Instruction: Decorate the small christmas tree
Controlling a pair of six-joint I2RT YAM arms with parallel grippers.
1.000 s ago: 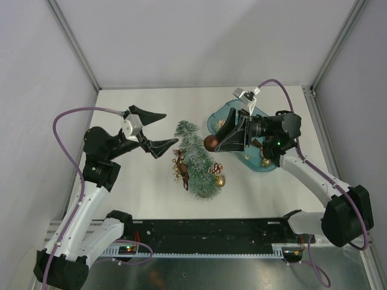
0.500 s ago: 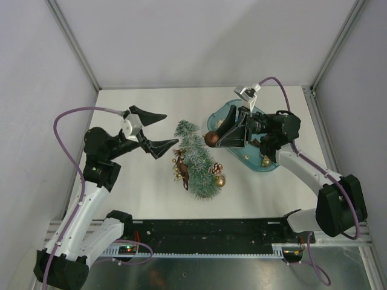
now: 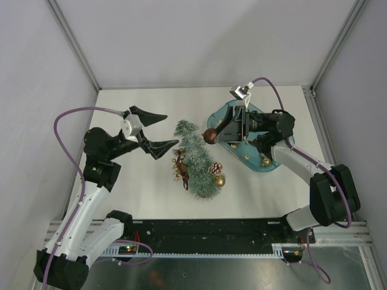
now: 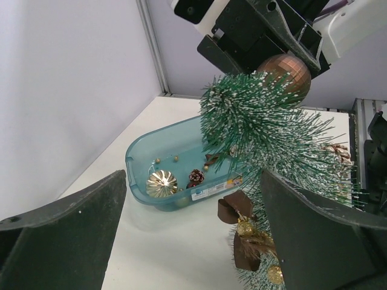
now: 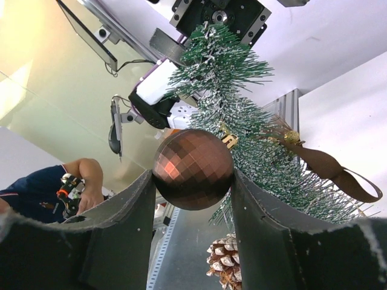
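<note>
While our right claw (image 3: 213,135) holds a brown bauble (image 5: 192,169) beside the small christmas tree (image 3: 196,160), our left claw (image 3: 170,128) gapes wide. A bow (image 3: 181,171) and a pinecone (image 3: 216,168) crowd its branches.

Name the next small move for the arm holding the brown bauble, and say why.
Probably ease the right gripper a little toward the small christmas tree and press the brown bauble in among its upper branches. The bauble is gripped close beside the bristles near the top, not yet lodged among them.
</note>
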